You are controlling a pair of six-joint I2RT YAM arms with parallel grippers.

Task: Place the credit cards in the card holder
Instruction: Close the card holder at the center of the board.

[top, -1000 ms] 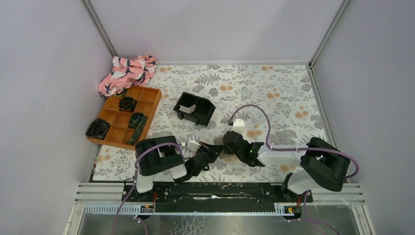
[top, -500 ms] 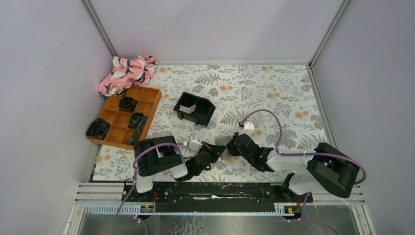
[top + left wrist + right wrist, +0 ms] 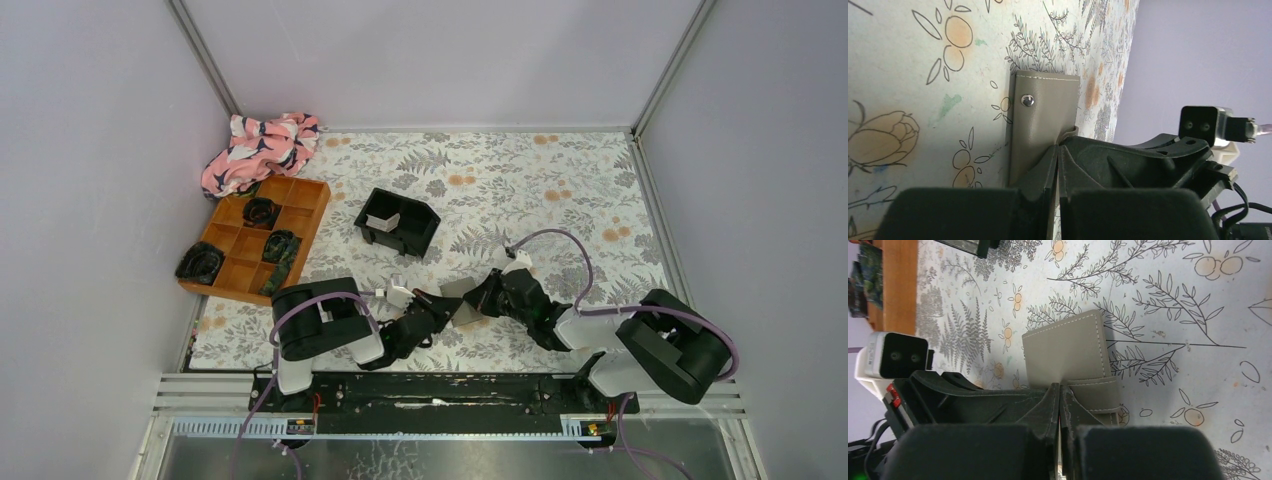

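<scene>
The grey-taupe card holder (image 3: 458, 292) lies on the floral mat between my two grippers. In the left wrist view the card holder (image 3: 1040, 115) shows a snap stud, and my left gripper (image 3: 1058, 150) is shut on its near edge. In the right wrist view the card holder (image 3: 1065, 352) shows its stitched panel and strap, with my right gripper (image 3: 1059, 388) shut on that edge. From above, the left gripper (image 3: 443, 303) and right gripper (image 3: 482, 298) face each other across it. A pale block like a stack of cards lies in the black tray (image 3: 402, 241).
An orange compartment tray (image 3: 303, 203) with dark rolled items sits at the left. A pink patterned cloth (image 3: 260, 145) lies behind it in the corner. Grey walls close in the mat on three sides.
My right gripper has turned almost in place, and more of the card holder now shows between the two grippers. The left arm has stayed where it was.
</scene>
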